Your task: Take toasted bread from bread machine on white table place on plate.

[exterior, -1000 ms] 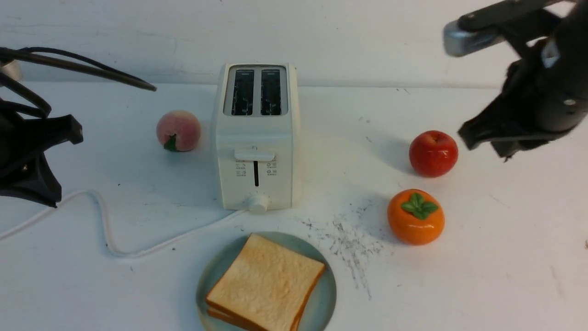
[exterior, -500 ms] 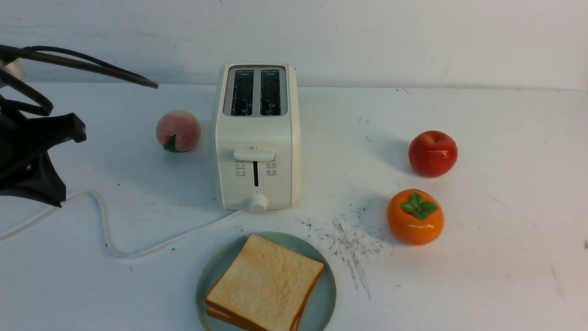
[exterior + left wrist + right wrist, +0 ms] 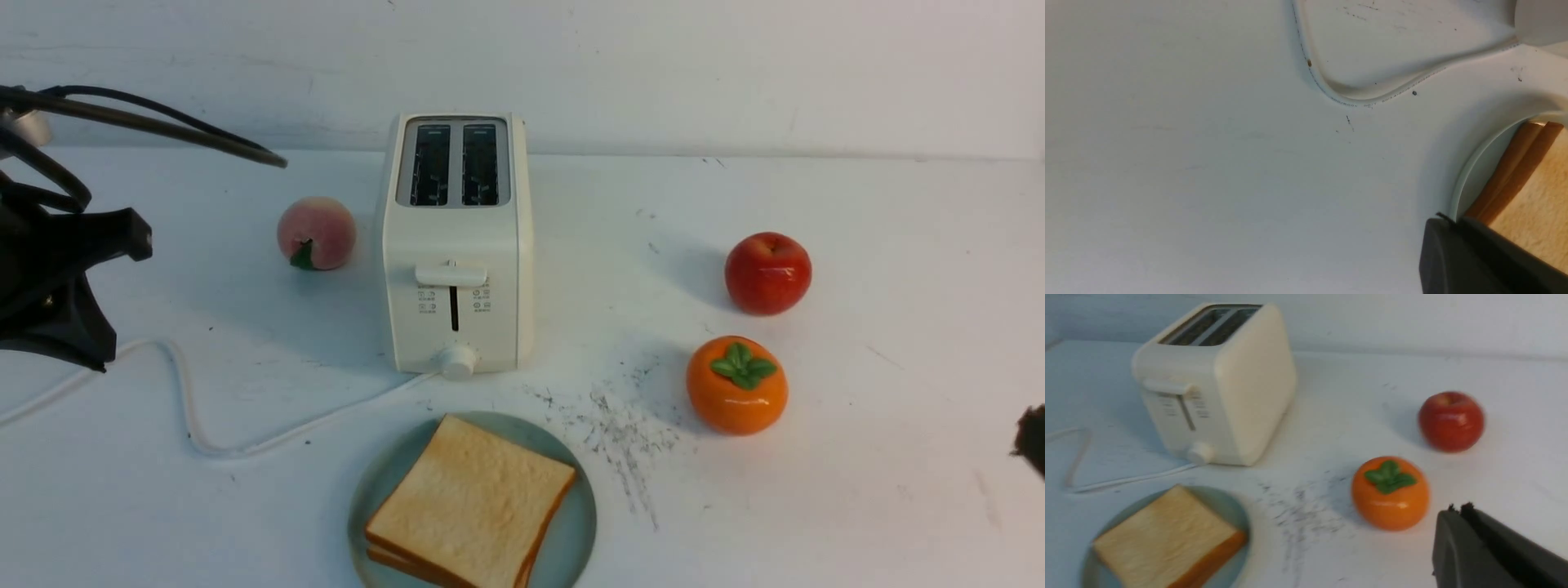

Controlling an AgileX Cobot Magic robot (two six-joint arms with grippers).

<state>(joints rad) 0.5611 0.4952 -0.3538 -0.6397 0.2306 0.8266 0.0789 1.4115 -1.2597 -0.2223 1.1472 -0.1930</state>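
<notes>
White table — bread machine icons and cord print unreadable.

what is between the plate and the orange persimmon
No object, only dark scuff marks on the white table between the plate and the persimmon, clear in the front and right wrist views.

Front camera high over the white table; left wrist close, downward; right wrist low, oblique; plate in all.
</notes>
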